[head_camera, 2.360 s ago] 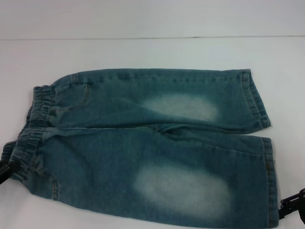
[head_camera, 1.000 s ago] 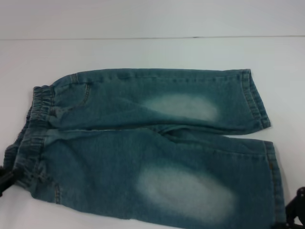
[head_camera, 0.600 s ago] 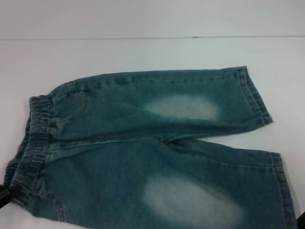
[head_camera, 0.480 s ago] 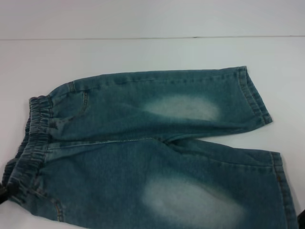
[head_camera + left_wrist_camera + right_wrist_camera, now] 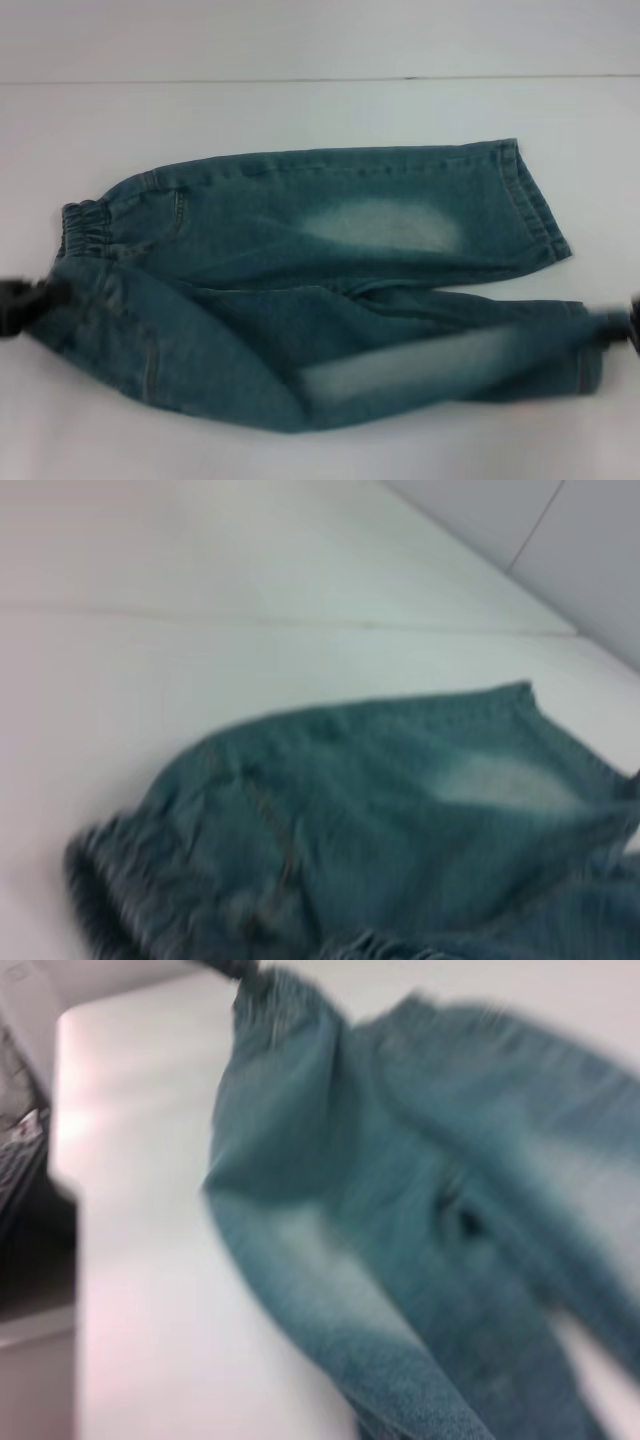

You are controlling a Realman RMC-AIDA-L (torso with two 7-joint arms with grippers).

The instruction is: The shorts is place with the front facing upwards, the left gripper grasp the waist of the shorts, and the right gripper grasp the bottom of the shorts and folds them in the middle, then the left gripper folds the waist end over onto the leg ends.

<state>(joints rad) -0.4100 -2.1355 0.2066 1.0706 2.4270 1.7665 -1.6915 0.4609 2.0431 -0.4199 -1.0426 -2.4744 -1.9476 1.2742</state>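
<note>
Head view, shorts (image 5: pixel 330 270) on white table (image 5: pixel 300 110), near leg lifted

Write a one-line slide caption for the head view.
Left gripper at the waist and right gripper at the hem lift the near leg of the denim shorts to fold it over the far leg.

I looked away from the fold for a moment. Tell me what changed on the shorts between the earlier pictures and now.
The near leg of the shorts has lifted off the table and is swinging over toward the far leg, carried by the left gripper at the waist of the shorts and the right gripper at the bottom of the shorts. The far leg stayed flat where it lay.
</note>
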